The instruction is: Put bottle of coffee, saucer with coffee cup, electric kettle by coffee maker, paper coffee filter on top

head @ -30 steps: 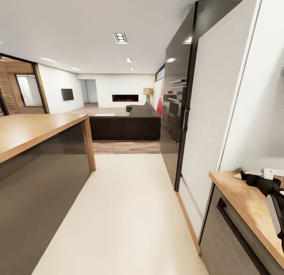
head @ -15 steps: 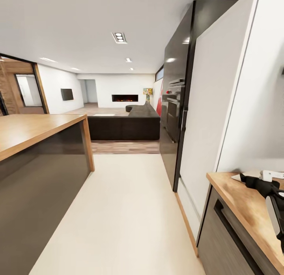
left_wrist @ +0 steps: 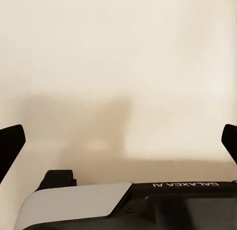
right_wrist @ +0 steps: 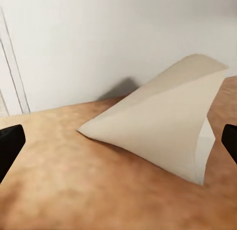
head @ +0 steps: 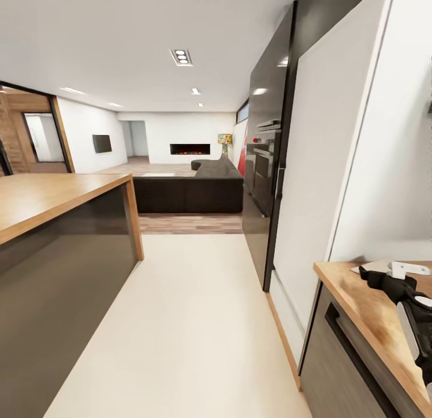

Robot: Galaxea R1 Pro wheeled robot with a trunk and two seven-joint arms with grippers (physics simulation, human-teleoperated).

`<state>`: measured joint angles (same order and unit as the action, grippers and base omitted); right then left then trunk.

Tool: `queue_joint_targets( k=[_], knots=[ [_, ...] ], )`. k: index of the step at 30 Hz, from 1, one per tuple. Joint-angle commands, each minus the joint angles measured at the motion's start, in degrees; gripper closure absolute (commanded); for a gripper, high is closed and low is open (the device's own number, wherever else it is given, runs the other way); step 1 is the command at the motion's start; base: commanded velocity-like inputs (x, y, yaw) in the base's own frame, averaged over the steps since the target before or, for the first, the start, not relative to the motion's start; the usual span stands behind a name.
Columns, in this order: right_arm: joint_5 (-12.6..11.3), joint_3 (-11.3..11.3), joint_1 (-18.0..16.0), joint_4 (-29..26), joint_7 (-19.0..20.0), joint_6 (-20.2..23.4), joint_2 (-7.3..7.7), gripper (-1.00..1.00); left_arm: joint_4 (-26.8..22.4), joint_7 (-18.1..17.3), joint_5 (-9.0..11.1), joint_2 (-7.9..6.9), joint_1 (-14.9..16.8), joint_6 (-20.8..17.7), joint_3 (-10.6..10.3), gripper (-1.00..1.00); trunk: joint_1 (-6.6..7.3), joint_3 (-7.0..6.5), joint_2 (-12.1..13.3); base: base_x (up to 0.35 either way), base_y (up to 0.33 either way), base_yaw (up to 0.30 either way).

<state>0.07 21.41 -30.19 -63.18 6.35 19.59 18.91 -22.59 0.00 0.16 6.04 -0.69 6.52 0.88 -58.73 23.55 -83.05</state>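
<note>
A white paper coffee filter lies on its side on the light-wood kitchen countertop, its cone tip pointing left along the white wall. My right gripper is open just in front of it, black fingertips wide apart on either side. From the head view, the right gripper hovers low over the countertop corner, beside the filter. My left gripper is open over pale floor, holding nothing. The other things of the task are out of view.
A wood-topped island with dark sides stands at the left. A pale floor aisle runs between it and the counter's dark cabinet fronts. A tall black oven unit and white panel line the right. A dark sofa lies beyond.
The head view has shifted slightly. My right gripper has dropped a little and edged toward the filter on the countertop corner.
</note>
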Motion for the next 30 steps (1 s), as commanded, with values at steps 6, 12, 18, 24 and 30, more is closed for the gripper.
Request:
queue_joint_targets(
  k=[6, 12, 18, 24, 30],
  knots=[
    [0.0, -0.2, 0.0, 0.2, 0.3, 0.2, -0.01, -1.00, -0.1, 0.0, 0.0, 0.02, 0.0, 0.1, 0.1, -1.00, 0.00, 0.05, 0.0, 0.033, -0.090, 0.000],
    [0.0, -0.2, 0.0, 0.2, 0.3, 0.2, -0.01, -1.00, -0.1, 0.0, 0.0, 0.02, 0.0, 0.1, 0.1, -1.00, 0.00, 0.05, 0.0, 0.010, -0.024, 0.000],
    [0.0, -0.2, -0.1, 0.3, 0.3, 0.2, -0.01, -1.00, -0.1, 0.0, 0.0, 0.02, 0.0, 0.1, 0.1, -1.00, 0.00, 0.05, 0.0, 0.002, -0.051, 0.000],
    [0.0, -0.3, 0.0, 0.4, 0.4, 0.2, -0.01, -1.00, -0.1, 0.0, 0.0, 0.02, 0.0, 0.1, 0.1, -1.00, 0.00, 0.05, 0.0, 0.000, -0.037, 0.000],
    [0.0, -0.5, -0.1, 0.4, 0.5, 0.3, -0.01, -1.00, -0.1, 0.0, 0.0, 0.02, 0.0, 0.1, 0.1, -1.00, 0.00, 0.05, 0.0, 0.000, -0.005, 0.000]
  ],
)
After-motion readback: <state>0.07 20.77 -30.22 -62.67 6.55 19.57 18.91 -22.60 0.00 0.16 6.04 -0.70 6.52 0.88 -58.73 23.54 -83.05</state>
